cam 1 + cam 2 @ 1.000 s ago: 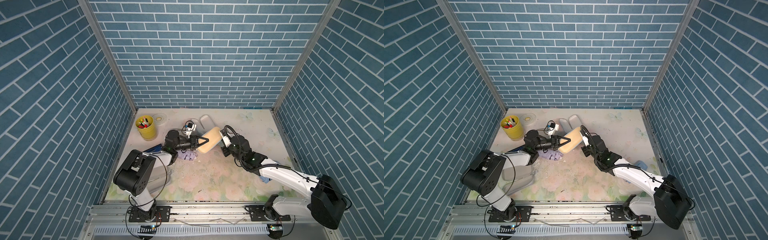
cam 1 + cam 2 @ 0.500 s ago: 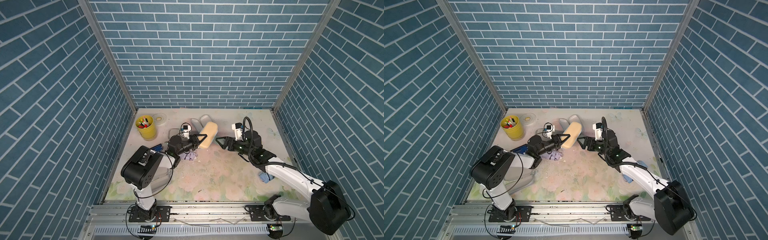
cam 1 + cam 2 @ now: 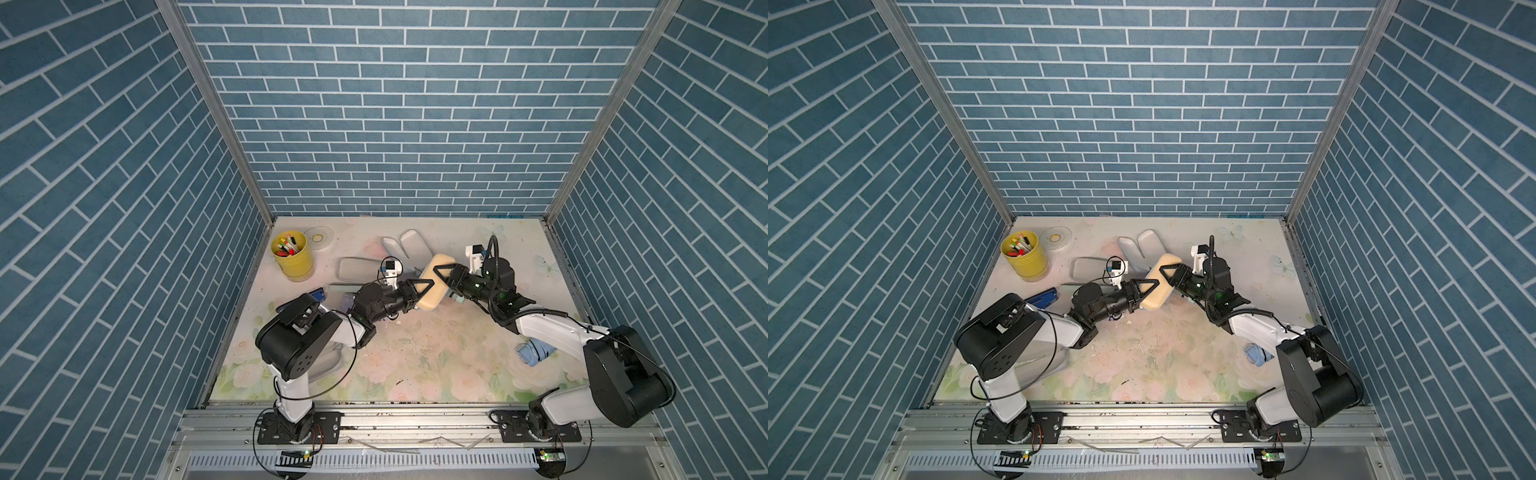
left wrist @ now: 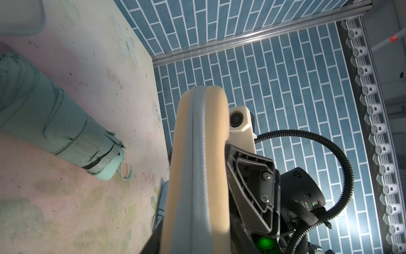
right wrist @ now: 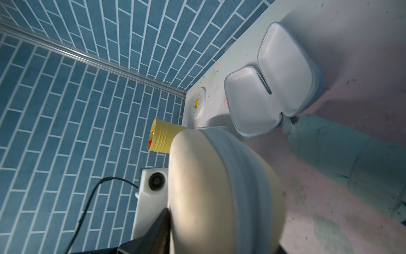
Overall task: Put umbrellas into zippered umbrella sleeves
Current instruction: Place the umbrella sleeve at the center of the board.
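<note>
Two claws, the left gripper (image 3: 420,289) and right gripper (image 3: 444,276), straddle one closed beige fabric zip case (image 3: 430,298), seemingly clear of the floral table (image 3: 436,353); we cannot tell which clamps.

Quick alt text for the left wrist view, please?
A closed beige sleeve with a grey zip band fills the centre, the right pincer's finger flat against its side. A mint green umbrella lies on the floral table nearby.

The beige sleeve (image 4: 197,176) fills both wrist views; whether the left hand (image 3: 426,291) or right hand (image 3: 441,282) clamps it cannot be told. The mint umbrella (image 4: 44,114) runs off the left wrist view; the right arm (image 3: 548,332) half-covers the blue umbrella (image 3: 534,353).
</note>
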Robot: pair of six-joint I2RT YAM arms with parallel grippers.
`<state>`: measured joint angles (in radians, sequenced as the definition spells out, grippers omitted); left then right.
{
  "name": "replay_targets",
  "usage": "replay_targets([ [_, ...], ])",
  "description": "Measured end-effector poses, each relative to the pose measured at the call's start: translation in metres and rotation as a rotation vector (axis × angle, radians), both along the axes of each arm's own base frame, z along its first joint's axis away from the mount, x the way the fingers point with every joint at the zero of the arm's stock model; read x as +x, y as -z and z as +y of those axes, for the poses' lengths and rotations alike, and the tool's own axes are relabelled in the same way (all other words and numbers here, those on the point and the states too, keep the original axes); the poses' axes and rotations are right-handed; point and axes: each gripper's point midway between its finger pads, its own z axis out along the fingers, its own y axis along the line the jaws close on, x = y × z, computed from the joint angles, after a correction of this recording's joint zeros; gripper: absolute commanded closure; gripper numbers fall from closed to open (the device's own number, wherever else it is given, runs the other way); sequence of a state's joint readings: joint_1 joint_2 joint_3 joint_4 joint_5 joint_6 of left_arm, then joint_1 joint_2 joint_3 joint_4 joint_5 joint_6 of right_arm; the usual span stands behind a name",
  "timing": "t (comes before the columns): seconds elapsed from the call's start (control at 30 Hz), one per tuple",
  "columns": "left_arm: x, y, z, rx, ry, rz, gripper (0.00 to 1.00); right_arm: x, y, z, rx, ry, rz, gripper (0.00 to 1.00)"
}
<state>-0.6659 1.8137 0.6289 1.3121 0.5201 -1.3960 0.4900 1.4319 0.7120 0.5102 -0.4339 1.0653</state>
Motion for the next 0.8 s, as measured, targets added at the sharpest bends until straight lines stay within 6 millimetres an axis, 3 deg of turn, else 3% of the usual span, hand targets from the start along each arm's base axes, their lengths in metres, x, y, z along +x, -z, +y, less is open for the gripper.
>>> replay_targets([
  [0.07, -0.008, 0.009, 0.004, 0.02, 0.012, 0.009, 0.24, -0.003, 0.001, -0.003, -0.005, -0.018, 0.0, 0.74],
  [0.13, -0.018, 0.022, 0.013, 0.058, 0.021, 0.028, 0.21, -0.008, 0.011, -0.013, -0.037, -0.03, 0.016, 0.75],
  [0.23, -0.025, 0.043, 0.036, 0.129, 0.006, 0.068, 0.2, -0.02, 0.037, -0.026, -0.128, -0.07, 0.069, 0.77],
  [0.33, -0.024, 0.056, 0.058, 0.226, -0.025, 0.087, 0.17, -0.04, 0.066, -0.026, -0.203, -0.16, 0.142, 0.77],
  [0.43, -0.022, 0.051, 0.069, 0.388, -0.051, 0.036, 0.08, -0.06, 0.101, -0.023, -0.292, -0.255, 0.246, 0.71],
  [0.47, -0.019, 0.042, 0.072, 0.452, -0.064, -0.009, 0.02, -0.066, 0.111, -0.021, -0.324, -0.283, 0.281, 0.66],
  [0.53, -0.012, 0.021, 0.08, 0.558, -0.107, -0.097, 0.0, -0.073, 0.127, -0.019, -0.379, -0.324, 0.333, 0.56],
  [0.63, -0.004, -0.004, 0.102, 0.676, -0.189, -0.178, 0.01, -0.075, 0.141, -0.019, -0.451, -0.366, 0.377, 0.37],
  [0.7, -0.001, -0.004, 0.119, 0.7, -0.219, -0.157, 0.01, -0.073, 0.142, -0.021, -0.487, -0.373, 0.385, 0.26],
  [0.77, 0.005, 0.008, 0.137, 0.686, -0.234, -0.092, 0.23, -0.072, 0.142, -0.027, -0.52, -0.368, 0.394, 0.21],
  [0.8, 0.007, 0.019, 0.144, 0.686, -0.235, -0.05, 0.29, -0.073, 0.141, -0.031, -0.533, -0.364, 0.401, 0.2],
])
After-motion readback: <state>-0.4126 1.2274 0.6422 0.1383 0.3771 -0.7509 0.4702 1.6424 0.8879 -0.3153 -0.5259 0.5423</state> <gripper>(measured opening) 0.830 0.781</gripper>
